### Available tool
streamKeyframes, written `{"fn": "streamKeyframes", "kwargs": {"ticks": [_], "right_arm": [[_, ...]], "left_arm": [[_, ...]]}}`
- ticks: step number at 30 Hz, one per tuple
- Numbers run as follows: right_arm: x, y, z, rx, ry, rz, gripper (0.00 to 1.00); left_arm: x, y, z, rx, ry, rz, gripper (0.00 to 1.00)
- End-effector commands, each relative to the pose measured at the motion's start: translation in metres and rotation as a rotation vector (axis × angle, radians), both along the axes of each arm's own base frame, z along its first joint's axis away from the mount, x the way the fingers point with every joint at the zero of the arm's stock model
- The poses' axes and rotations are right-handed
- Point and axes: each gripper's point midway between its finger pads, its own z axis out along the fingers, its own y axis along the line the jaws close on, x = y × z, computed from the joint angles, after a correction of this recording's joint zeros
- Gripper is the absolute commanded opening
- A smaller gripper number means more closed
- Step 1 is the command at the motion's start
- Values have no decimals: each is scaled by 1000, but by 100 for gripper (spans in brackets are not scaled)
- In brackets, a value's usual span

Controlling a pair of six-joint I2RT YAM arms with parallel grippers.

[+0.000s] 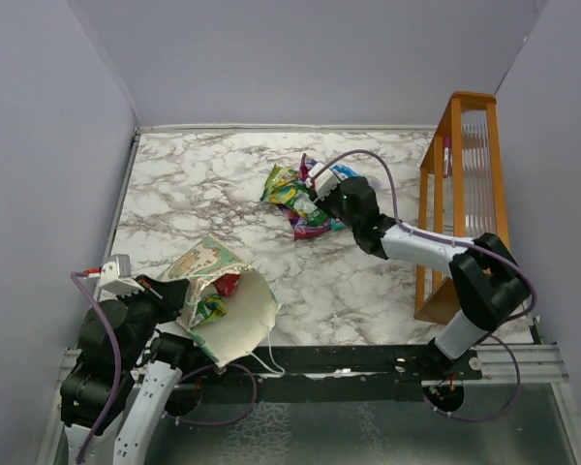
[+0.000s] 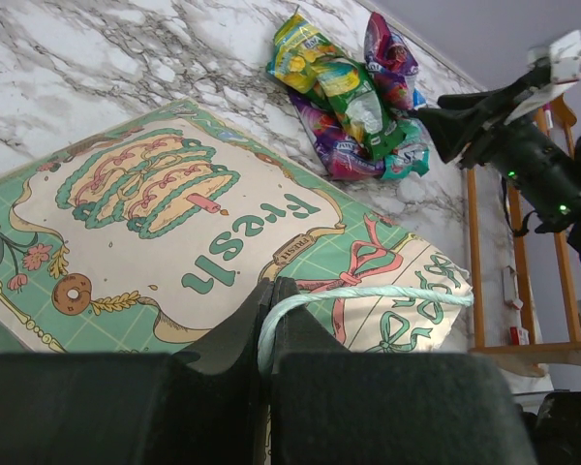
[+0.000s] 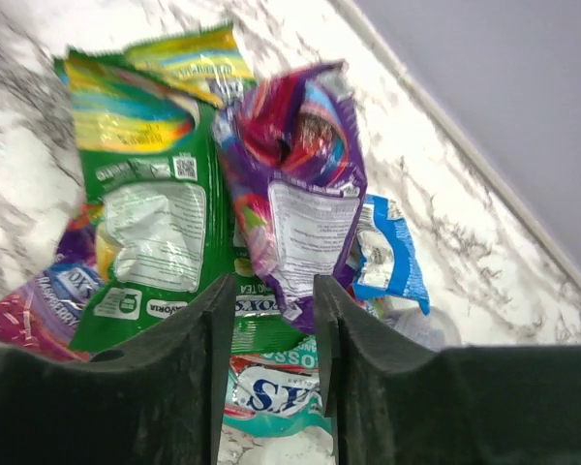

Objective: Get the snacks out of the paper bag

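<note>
Letting go over the snacks (image 1: 300,199) | right gripper (image 3: 271,291) spread, purple packet (image 3: 300,194) edge between its jaws; we should rise straight, dragging nothing | left gripper (image 2: 268,310) pinches string handle (image 2: 368,294), steadying paper bag (image 2: 174,213)

Paper bag (image 1: 248,318): green, with a cream patterned front reading "Fresh" and a white inside. It lies tipped on its side at the near left of the worktop (image 1: 194,184), mouth gaping.
String handle (image 2: 368,294): thin, white, looped.
In the mouth: red packet (image 1: 229,284), yellow-green packet (image 1: 211,308).
Snack heap (image 1: 305,201): crinkly green, yellow, purple, teal and blue packets overlapping mid-worktop, well apart from the bag.
</note>
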Motion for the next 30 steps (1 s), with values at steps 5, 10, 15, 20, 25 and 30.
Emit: {"fn": "streamKeyframes", "kwargs": {"ticks": [5,10,15,20,25,30], "right_arm": [[-61,28,64,204,-14,274,45],[-130,55,106,360,-47,602,48],[-229,91,139,382,-119,1033,51],[-312,122,151,314,-194,1322,56],[-344,154,124,280,-128,1405,55],[-357,191,84,174,-109,1356,53]], "left_arm": [[4,-1,3,-6,-15,2,0],[5,-1,2,-4,-13,1,0],[7,-3,2,-9,-14,-5,0],[8,-4,3,-11,-14,-8,0],[9,-4,6,-16,-21,-7,0],[6,-2,6,-12,-15,-2,0]]}}
